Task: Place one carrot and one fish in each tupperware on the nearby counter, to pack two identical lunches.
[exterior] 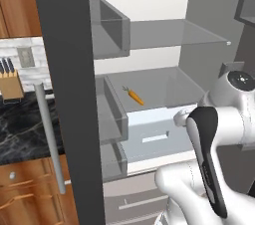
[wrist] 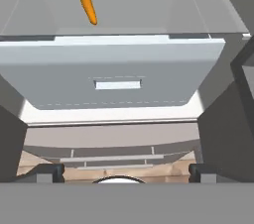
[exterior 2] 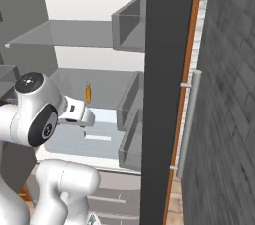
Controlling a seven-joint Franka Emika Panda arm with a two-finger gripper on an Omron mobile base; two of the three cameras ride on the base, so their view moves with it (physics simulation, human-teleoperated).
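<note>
Left base view: open fridge, black marble counter (exterior: pixel 22 129) at left, one carrot (exterior: pixel 134 96) lying on the glass shelf (exterior: pixel 164 82) above a pale drawer (exterior: pixel 159 129). Right base view: same single carrot (exterior 2: pixel 88 92). Hand view: gripper (wrist: pixel 126 171) jaws spread wide, empty; one carrot (wrist: pixel 88 5) beyond.

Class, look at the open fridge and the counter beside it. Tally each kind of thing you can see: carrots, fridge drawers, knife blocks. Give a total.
carrot: 1
fridge drawer: 3
knife block: 1
Total: 5
</note>
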